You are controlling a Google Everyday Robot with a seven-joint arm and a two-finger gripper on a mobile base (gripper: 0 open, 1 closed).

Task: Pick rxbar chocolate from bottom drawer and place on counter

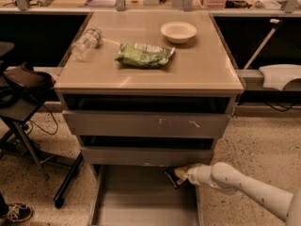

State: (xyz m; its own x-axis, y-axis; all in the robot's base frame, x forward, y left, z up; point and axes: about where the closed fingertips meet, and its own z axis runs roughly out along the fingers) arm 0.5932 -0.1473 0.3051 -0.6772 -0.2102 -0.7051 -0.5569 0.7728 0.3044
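Note:
The bottom drawer (pixel 136 199) is pulled open under the two narrower grey drawers, and its grey floor is bare. My gripper (pixel 180 175) reaches in from the right on a white arm, at the drawer's far right, just below the front of the middle drawer. It is shut on the rxbar chocolate (pixel 171 177), a small dark bar held above the drawer floor. The tan counter (pixel 207 72) is the cabinet's top, well above the gripper.
On the counter lie a crinkled green snack bag (pixel 145 54), a white bowl (pixel 178 31) and a clear plastic bottle (pixel 86 42). A dark stand with a chair (pixel 23 86) is at the left. A white object (pixel 280 75) sits at the right.

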